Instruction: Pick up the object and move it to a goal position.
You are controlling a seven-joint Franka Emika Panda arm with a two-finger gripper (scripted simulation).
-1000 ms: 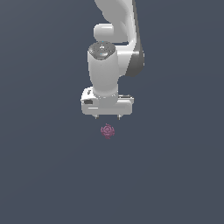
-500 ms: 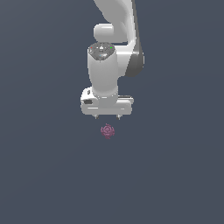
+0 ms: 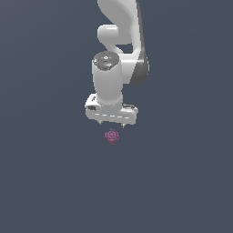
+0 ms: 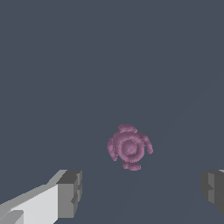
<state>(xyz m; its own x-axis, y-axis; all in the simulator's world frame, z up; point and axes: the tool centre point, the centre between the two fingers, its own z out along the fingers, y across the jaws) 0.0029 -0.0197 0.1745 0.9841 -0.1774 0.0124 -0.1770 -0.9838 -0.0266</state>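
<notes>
Magenta-pink object lying on the plain dark grey counter, alone, bumpy and roundish, with a ringed centre and small lobes around the rim as seen in the wrist view. Far smaller than the white arm above it.

White end effector poised directly over the object, pointing down, not touching it; a clear gap between fingertips and object in the exterior view. Fingers spread wide apart, nothing between them: in the wrist view one grey fingertip pad on one side and the other pad at the opposite edge of the frame, the object lying between their lines but further out from the camera, apart from both. In the exterior view, only short dark finger stubs visible beneath the flat white body of the end effector, just above the object and one to either side of it.
</notes>
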